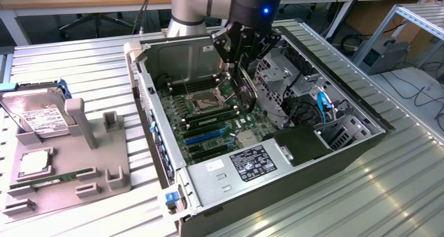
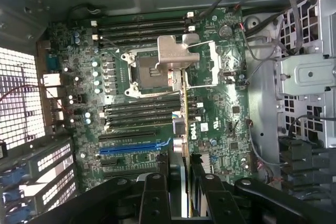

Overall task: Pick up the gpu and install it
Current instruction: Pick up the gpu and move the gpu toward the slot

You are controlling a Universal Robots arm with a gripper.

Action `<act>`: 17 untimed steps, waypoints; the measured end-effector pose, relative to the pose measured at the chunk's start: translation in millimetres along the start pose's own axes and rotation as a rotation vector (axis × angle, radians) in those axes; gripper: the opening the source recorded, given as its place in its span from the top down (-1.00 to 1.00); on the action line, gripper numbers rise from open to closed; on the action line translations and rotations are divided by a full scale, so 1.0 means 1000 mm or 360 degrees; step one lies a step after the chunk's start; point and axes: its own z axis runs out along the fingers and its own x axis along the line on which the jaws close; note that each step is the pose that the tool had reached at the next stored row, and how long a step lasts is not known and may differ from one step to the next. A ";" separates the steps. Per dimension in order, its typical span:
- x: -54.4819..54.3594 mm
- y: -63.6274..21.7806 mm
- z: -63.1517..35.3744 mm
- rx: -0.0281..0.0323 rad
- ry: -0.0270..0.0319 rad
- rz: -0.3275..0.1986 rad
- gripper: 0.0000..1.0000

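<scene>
1. Exterior view: my gripper (image 1: 244, 60) hangs at about twelve o'clock in the picture, over the open computer case (image 1: 149, 91).
2. Its jaws are clamped on the top edge of the gpu (image 1: 246, 94). The thin black card stands on edge and reaches straight down from the fingers into the case.
3. The card's lower edge is low over the motherboard (image 1: 208, 133), at about three o'clock from the CPU socket (image 1: 207, 99). I cannot tell whether it touches the board.
4. Out at nine o'clock, well apart from the case, the grey holder (image 1: 97, 159) carries the hard drive (image 1: 38, 120). The green memory stick (image 1: 55, 178) lies at about six o'clock from the drive.
5. Wrist view: I look down along the gripper (image 2: 184, 182), and its dark fingers (image 2: 155, 192) pinch the gpu (image 2: 185, 114) from both sides.
6. The card shows edge-on as a thin line running away from the fingers across the motherboard (image 2: 220, 114).
7. The card's silvery bracket (image 2: 176, 53) is at its far end, just beside the CPU socket (image 2: 144, 72).
8. The blue slot (image 2: 131, 148) lies beside the card's near end.
</scene>
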 end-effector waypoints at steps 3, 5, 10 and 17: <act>-0.002 0.0036 0.0023 -0.00001 -0.00001 0.0000 0.45; -0.004 0.0068 0.0041 0.00000 0.00000 0.0000 0.45; -0.011 0.0112 0.0079 0.00000 0.00000 0.0000 0.45; -0.015 0.0123 0.0108 0.00001 0.00000 0.0000 0.45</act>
